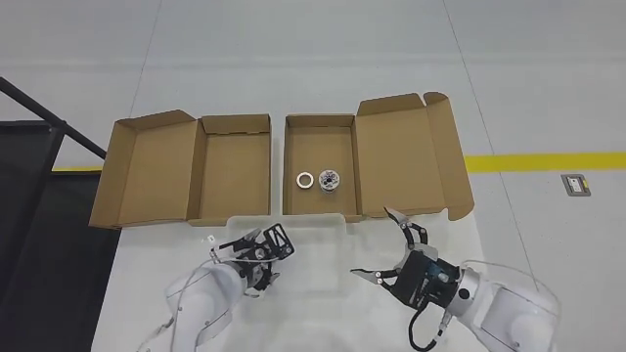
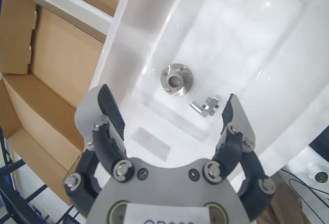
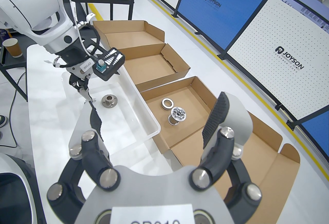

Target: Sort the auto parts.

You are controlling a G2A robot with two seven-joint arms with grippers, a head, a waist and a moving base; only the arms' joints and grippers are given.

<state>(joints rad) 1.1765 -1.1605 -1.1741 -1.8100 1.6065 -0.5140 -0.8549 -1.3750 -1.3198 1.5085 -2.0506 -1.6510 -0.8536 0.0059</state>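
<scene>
1. Leftmost: open cardboard box [image 1: 233, 171], lid flap folded out flat to its left.
2. Next: left tool [image 2: 167, 93] hanging over left part of clear white tray [image 2: 257, 29]. Pointed down into it, jaws spread apart, gripping nothing.
3. Inside tray, right below that tool: round metal flange [image 2: 176, 79] with centre bore, lying flat on tray floor. Small stepped metal bracket [image 2: 207, 106] just beside it, not touching. Both seen between the spread jaws in left wrist view, clear of them.
4. Tray resting on white surface [image 1: 323, 318], long side just beside near walls of both boxes.
5. Right of centre: second open cardboard box [image 1: 321, 137], lid flap out to its right. At near end of its floor, flat metal ring [image 1: 305, 180]. Next to it, spool-like metal part [image 1: 330, 180] with holes in its top face, standing on end. Close together, looks like a small gap between.
6. Rightmost: right tool [image 3: 157, 101] above surface, off right end of tray, near second box's near corner. Jaws wide apart, holding nothing.
</scene>
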